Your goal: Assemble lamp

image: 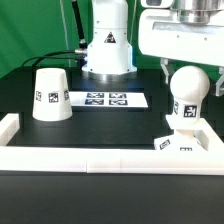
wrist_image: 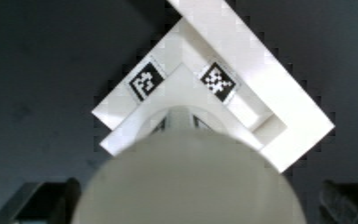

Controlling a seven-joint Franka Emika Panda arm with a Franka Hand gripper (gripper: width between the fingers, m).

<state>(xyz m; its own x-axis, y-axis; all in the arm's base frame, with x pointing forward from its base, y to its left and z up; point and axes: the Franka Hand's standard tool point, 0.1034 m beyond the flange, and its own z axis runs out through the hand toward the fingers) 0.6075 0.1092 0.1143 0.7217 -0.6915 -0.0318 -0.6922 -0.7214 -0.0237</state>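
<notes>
The white round bulb stands upright on its stem on the flat square base at the exterior view's right, close to the front rail. My gripper hangs straight above it, open, with one finger on each side of the bulb's top and small gaps showing. In the wrist view the bulb fills the space between my dark fingers, and the tagged base lies beneath it. The tapered shade stands alone, mouth down, at the exterior view's left.
The marker board lies flat in the middle between shade and bulb. A low white border rail runs along the front and up the left side. The arm's white base stands behind, with cables beside it.
</notes>
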